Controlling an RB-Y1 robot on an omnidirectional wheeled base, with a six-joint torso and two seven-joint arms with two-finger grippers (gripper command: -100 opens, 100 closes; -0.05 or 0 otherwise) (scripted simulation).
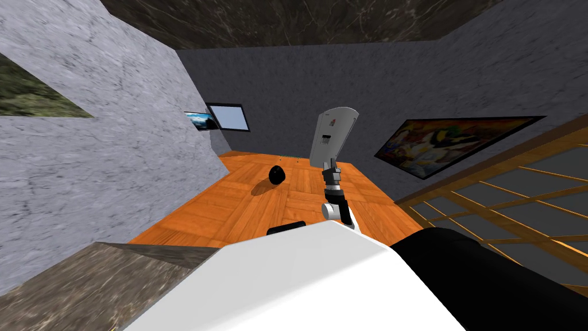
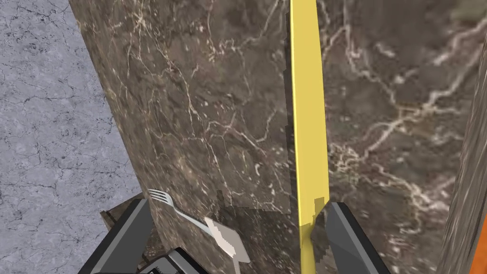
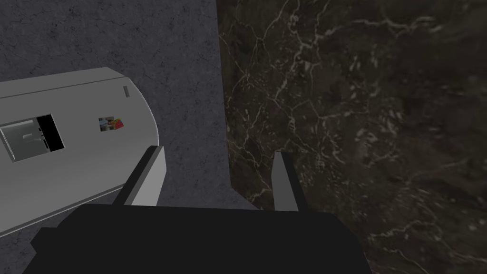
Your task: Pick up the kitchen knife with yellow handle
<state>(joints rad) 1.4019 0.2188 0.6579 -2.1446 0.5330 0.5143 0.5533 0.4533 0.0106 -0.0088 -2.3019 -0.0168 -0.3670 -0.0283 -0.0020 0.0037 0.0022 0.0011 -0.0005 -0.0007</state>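
1. The kitchen knife (image 2: pixel 306 119) shows as a long yellow handle. Both of its ends are cut off by the left wrist picture, so I cannot tell which end carries the blade.
2. Near the fingers (image 2: pixel 126 235) the handle's edge breaks into blocky patches against the counter (image 2: pixel 214 95), a dark stone with pale veins. It is hard to make out whether the knife rests flat on the counter or sinks partly into it.
3. Count on the counter: one knife, one fork (image 2: pixel 190 216) and another pale utensil beside the fork. The fork has grey tines and a pale handle, and lies apart from the knife.
4. The left end effector (image 2: pixel 238 202) hangs over the counter with its two fingers spread wide, gripping nothing. The yellow handle runs between them, just beside one finger and well apart from the other. The fork lies nearer that other finger.
5. In the head view the right arm (image 1: pixel 339 201) reaches forward, away from the counter. The right end effector (image 1: pixel 331 166) is raised toward one grey appliance (image 1: pixel 334 133), its two fingers parted and empty.
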